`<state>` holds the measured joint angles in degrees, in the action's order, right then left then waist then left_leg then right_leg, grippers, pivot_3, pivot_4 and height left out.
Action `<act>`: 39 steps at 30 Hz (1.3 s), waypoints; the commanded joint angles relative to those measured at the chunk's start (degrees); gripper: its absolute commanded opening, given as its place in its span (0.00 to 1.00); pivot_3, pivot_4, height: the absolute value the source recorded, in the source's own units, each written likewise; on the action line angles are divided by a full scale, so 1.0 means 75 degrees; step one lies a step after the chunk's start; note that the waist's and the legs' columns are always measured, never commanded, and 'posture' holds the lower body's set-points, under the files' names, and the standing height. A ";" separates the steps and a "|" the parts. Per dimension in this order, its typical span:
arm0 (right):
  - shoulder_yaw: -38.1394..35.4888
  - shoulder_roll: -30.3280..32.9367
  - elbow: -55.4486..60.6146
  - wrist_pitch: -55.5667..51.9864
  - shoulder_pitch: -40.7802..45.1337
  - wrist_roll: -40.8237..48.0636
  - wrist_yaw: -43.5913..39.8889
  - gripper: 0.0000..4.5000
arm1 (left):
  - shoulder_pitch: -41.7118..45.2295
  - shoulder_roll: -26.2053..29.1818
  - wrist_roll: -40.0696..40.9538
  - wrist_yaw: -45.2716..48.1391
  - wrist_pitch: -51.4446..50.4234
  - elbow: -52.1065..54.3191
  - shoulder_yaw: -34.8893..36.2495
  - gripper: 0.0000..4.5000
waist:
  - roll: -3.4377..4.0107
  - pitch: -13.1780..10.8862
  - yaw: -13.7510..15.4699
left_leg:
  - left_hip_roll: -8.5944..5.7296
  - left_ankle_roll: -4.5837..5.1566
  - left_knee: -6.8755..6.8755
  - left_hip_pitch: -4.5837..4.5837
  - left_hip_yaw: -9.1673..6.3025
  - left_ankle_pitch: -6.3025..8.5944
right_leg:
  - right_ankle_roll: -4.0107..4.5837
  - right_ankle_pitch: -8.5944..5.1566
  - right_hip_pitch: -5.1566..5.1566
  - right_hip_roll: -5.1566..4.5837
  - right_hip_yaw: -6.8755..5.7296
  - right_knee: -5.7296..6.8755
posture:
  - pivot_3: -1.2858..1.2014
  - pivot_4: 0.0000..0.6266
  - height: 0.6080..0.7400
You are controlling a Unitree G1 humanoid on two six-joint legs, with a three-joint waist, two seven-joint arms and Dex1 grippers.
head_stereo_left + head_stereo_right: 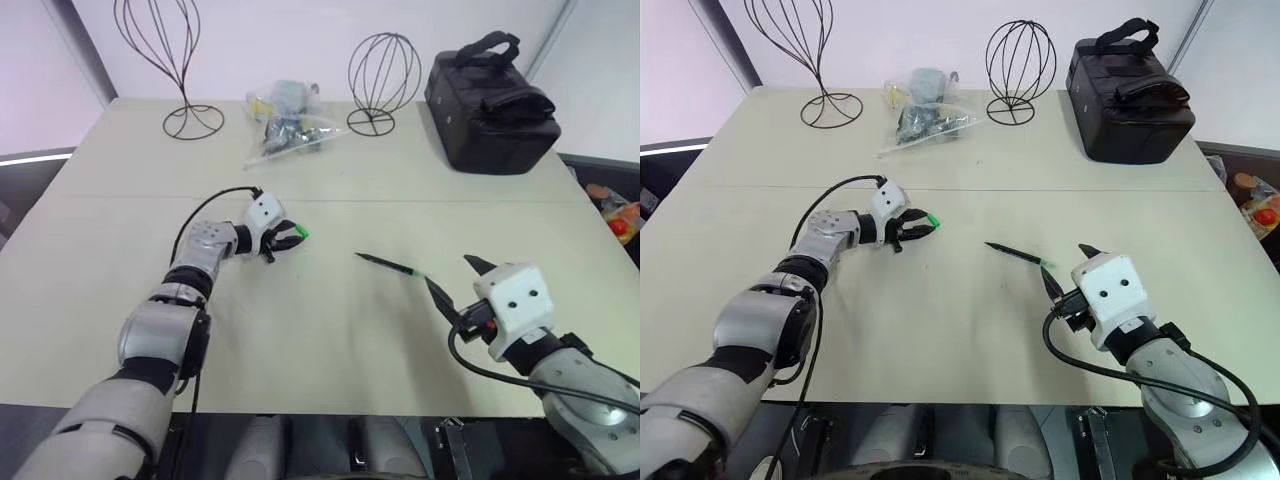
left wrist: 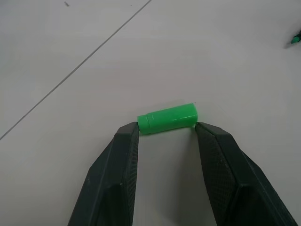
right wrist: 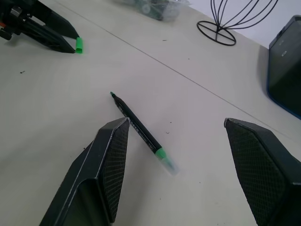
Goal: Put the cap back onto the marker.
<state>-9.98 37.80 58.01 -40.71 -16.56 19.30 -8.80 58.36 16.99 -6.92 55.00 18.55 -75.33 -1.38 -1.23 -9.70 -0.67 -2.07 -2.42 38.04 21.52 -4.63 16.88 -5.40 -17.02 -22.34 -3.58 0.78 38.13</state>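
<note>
Cap [image 2: 167, 118] pinched endwise between left fingers [image 2: 123, 141]; marker [image 1: 390, 266] mid-frame on desk [image 1: 330, 330], right fingers [image 3: 115, 141] wide open, empty; grip barrel squarely, tip pointing left.

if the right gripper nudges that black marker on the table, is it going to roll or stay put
The marker is a thin round stick lying flat on the smooth table, so a sideways nudge would probably roll it. It looks stiff and light, so the open right gripper could likely lift it, though it might slip.
</note>
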 commanded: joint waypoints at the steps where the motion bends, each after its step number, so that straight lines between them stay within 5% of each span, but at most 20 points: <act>1: -0.0227 0.0062 0.0266 0.0078 0.0066 0.0017 0.0001 0.73 | -0.0006 -0.0004 -0.0023 0.0293 0.0219 0.0086 -0.0052 0.44 | 0.0000 0.0000 0.0000 | 0.0000 0.0000 0.0000 0.0000 0.0000 0.0000 | 0.0000 0.0000 0.0000 0.0000 0.0000 0.0000 | 0.52 0.24 1.00; 18: -0.0035 0.0012 0.0266 -0.0061 0.0248 -0.0002 -0.0022 0.73 | -0.0669 0.0229 0.0032 0.2807 0.1409 0.0618 -0.0459 0.44 | 0.0001 0.0001 -0.0003 | 0.0001 0.0002 0.0000 -0.0002 0.0000 0.0001 | 0.0000 0.0000 0.0004 -0.0001 0.0001 -0.0002 | 0.52 0.24 1.00; 26: 0.0041 -0.0025 0.0266 -0.0038 0.0294 0.0000 0.0020 0.73 | -0.0305 0.0751 0.0215 0.2151 0.0859 0.0448 -0.0105 0.44 | 0.0001 0.0001 -0.0054 | 0.0006 0.0003 -0.0001 -0.0005 -0.0001 0.0002 | 0.0001 0.0000 0.0001 0.0008 0.0001 0.0001 | 0.52 0.24 1.00; 39: -0.0002 -0.0059 0.0266 -0.0392 0.0756 -0.0119 -0.0121 0.73 | -0.0093 0.0309 0.0270 0.1443 0.0347 0.0321 -0.0061 0.44 | 0.0000 0.0000 -0.0006 | 0.0001 0.0004 0.0000 0.0003 -0.0002 0.0002 | 0.0000 0.0000 0.0000 -0.0001 -0.0001 -0.0002 | 0.52 0.24 1.00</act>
<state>-9.31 37.59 58.02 -43.70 -11.27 18.91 -9.51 56.29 19.16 -5.59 65.81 21.22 -73.24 -2.41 -1.22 -9.70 -0.71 -2.06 -2.40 38.04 21.54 -4.64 16.89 -5.41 -17.03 -22.35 -3.58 0.77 38.12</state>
